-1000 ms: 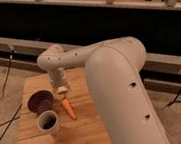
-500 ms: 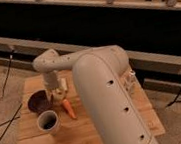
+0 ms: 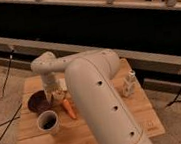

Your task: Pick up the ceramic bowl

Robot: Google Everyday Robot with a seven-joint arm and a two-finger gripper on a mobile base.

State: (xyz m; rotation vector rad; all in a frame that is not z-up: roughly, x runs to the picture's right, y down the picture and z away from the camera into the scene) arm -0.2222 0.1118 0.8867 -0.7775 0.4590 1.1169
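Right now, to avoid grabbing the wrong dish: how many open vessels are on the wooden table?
2: the ceramic bowl near the left edge, and the pale cup in front of it. The claw hangs by the bowl's right side; the arm may hide more.

Looking steeply down from above: claw (image 3: 54, 93) over table (image 3: 68, 140).

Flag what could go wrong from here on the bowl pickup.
1. The end effector hangs at the right rim of the bowl, with the carrot right beside it. A grasp there might catch the carrot or only clip the rim.
2. The cup stands close in front of the bowl, so a tilted lift could knock it.
3. The bowl sits near the left edge of the table, and a sideways nudge could push it off.
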